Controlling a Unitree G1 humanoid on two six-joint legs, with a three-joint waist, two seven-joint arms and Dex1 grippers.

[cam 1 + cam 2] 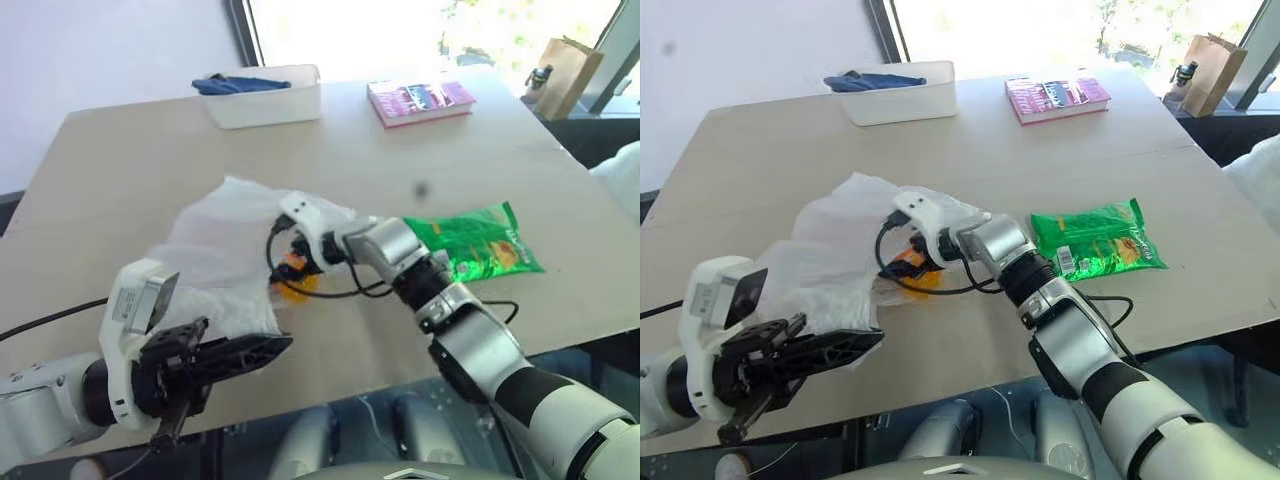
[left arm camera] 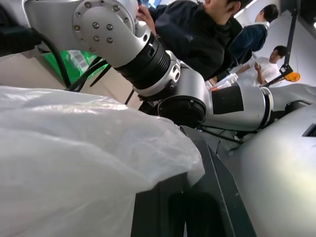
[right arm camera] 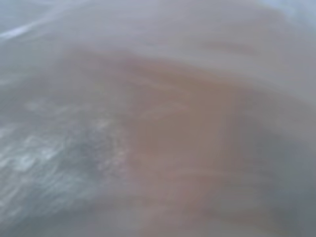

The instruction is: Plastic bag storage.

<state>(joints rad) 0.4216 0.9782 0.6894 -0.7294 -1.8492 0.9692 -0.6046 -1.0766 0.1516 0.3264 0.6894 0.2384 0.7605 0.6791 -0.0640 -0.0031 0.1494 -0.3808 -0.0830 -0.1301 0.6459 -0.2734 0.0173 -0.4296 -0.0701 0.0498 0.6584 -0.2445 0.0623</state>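
Observation:
The plastic bag is thin, translucent white and crinkly, and lies bunched on the near left part of the table. Its near edge rises to my left gripper, which is shut on that edge just off the table's front. In the left wrist view the plastic bag drapes over one black finger. My right gripper reaches in from the right and pushes into the bag's opening. A small orange thing is at its black fingers. Blurred plastic shows in the right wrist view.
A green snack packet lies to the right of the bag. At the back stand a white tub holding a blue cloth and a pink book. A brown paper bag stands beyond the far right corner. People sit nearby.

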